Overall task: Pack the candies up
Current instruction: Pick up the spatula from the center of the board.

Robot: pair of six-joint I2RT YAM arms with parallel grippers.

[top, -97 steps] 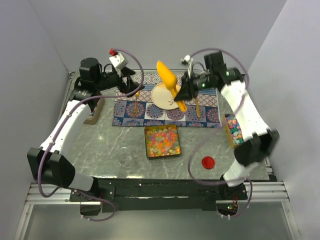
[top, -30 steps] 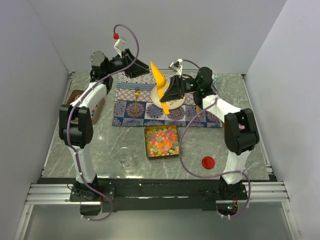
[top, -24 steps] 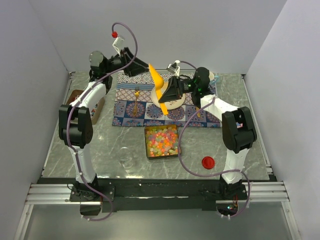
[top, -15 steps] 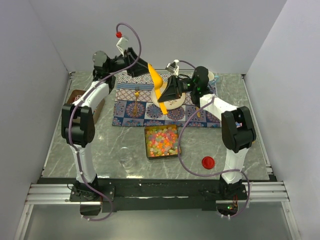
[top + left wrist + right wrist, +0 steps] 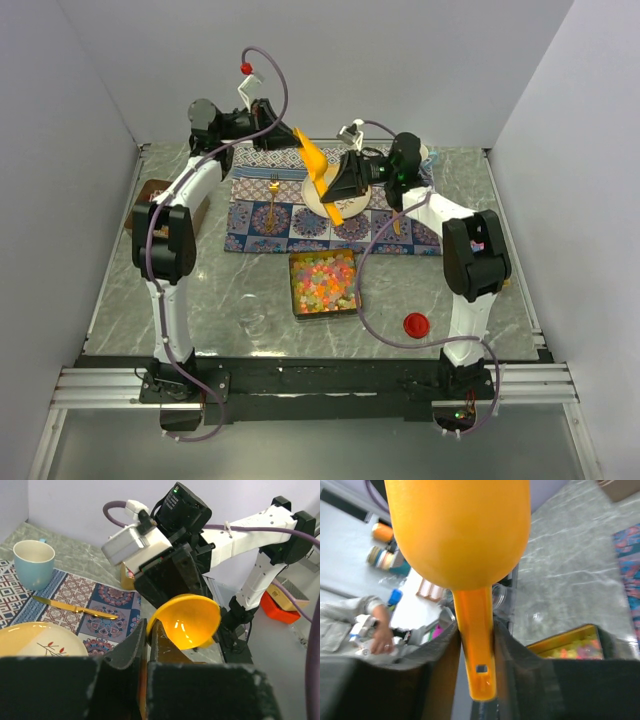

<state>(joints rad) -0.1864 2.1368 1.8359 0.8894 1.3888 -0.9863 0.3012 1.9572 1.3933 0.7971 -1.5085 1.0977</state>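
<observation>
An orange scoop (image 5: 318,170) hangs in the air above the cream plate (image 5: 313,196) at the back of the table, between my two grippers. In the left wrist view, my left gripper (image 5: 148,630) is shut on the rim of the scoop's (image 5: 187,622) bowl. My right gripper (image 5: 475,645) has the scoop's (image 5: 457,530) handle between its fingers, which are opening. The candies (image 5: 324,280), tiny pink, orange, yellow and green sweets, fill a square gold tray (image 5: 292,285) mid-table. The scoop's bowl looks empty.
A patterned mat (image 5: 400,235) carries the plate, a gold fork (image 5: 272,200), a gold knife (image 5: 75,609) and a blue cup (image 5: 34,562). A clear jar (image 5: 255,318) and a red lid (image 5: 416,324) lie near the front. A brown box (image 5: 150,195) stands at the left.
My left gripper has moved right to the scoop's bowl and shut on its rim. The right arm and the scoop have shifted only slightly.
</observation>
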